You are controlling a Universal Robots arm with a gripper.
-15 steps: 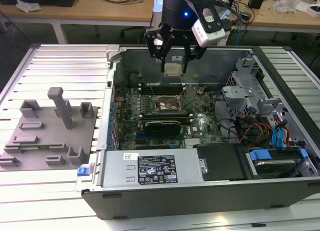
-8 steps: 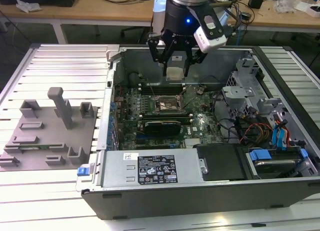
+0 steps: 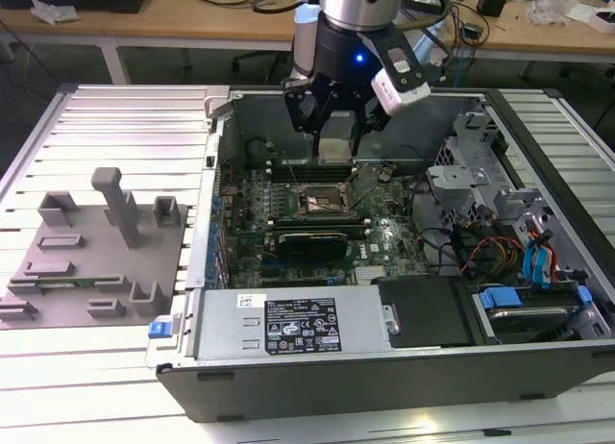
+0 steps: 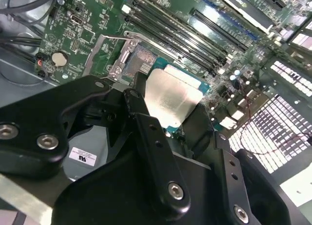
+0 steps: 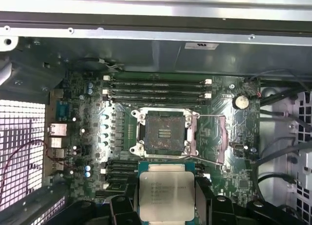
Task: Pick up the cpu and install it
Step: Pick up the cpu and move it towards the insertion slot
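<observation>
Hovering over the open computer case (image 3: 183, 271), the hand (image 3: 334, 144) grips the cpu (image 5: 166, 193). Its two fingers (image 4: 146, 137) are closed part-way onto opposite edges of the chip. The silver top shows in both wrist views.

The cpu hangs clear of the motherboard (image 5: 87, 137), near the socket (image 5: 163, 134) but apart from it, and is not seated. The socket lies uncovered, with its metal retention frame (image 5: 217, 137) swung aside.

Memory slots (image 5: 156, 87) run just beside the socket, and the case's back wall (image 5: 146, 49) rises beyond them. At the exterior view's right, a drive cage (image 3: 471, 180) and loose cables (image 3: 480, 252) crowd the case. The power supply (image 3: 288, 329) spans its near edge.

The space directly above the socket is open. A grey fixture plate (image 3: 91, 271) rests on the worktop (image 3: 125, 127) at the exterior view's left, well apart from the hand.
</observation>
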